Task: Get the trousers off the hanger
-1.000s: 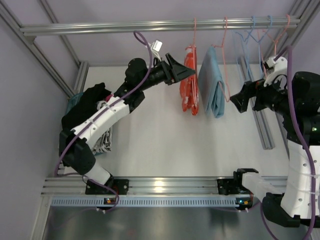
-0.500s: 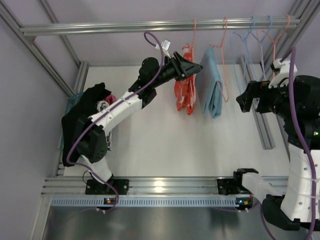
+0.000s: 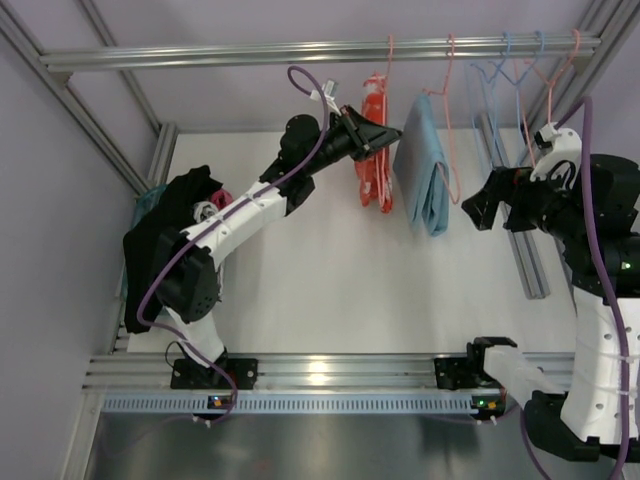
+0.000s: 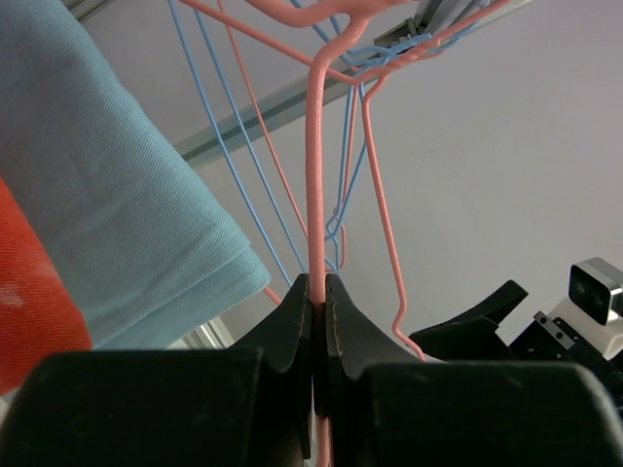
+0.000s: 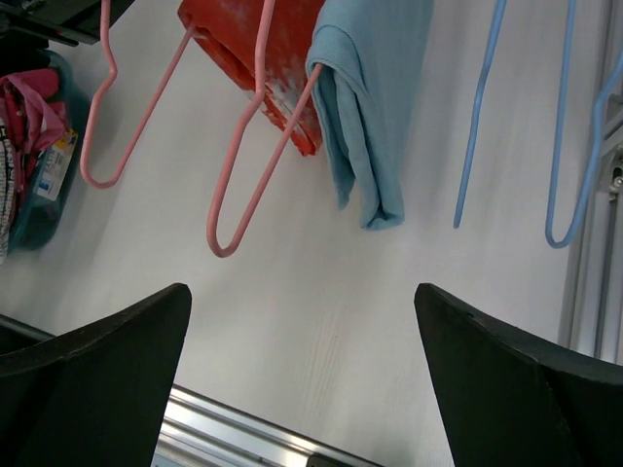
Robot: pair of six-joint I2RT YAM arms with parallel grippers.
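The orange-red trousers (image 3: pixel 373 168) with white blotches hang folded over a pink wire hanger (image 4: pixel 315 175) on the top rail (image 3: pixel 200 53). My left gripper (image 3: pixel 386 135) is shut on that hanger's wire just beside the trousers; in the left wrist view the wire runs straight up from between the closed fingertips (image 4: pixel 292 311), with the trousers (image 4: pixel 29 292) at the lower left. My right gripper (image 3: pixel 480 212) hovers to the right of the hanging clothes, open and holding nothing. From the right wrist I see the trousers (image 5: pixel 282 58) ahead, well beyond the wide-open right gripper (image 5: pixel 302 321).
A light blue cloth (image 3: pixel 425 170) hangs on a second pink hanger (image 5: pixel 253 185) right next to the trousers. Bare blue hangers (image 3: pixel 500 75) hang further right. A pile of clothes topped by black cloth (image 3: pixel 175 215) lies at the table's left edge. Aluminium frame rails border the table.
My left gripper reached across to the pink hanger and shut on its wire. The orange-red trousers swung slightly. The right arm barely shifted and stayed open.
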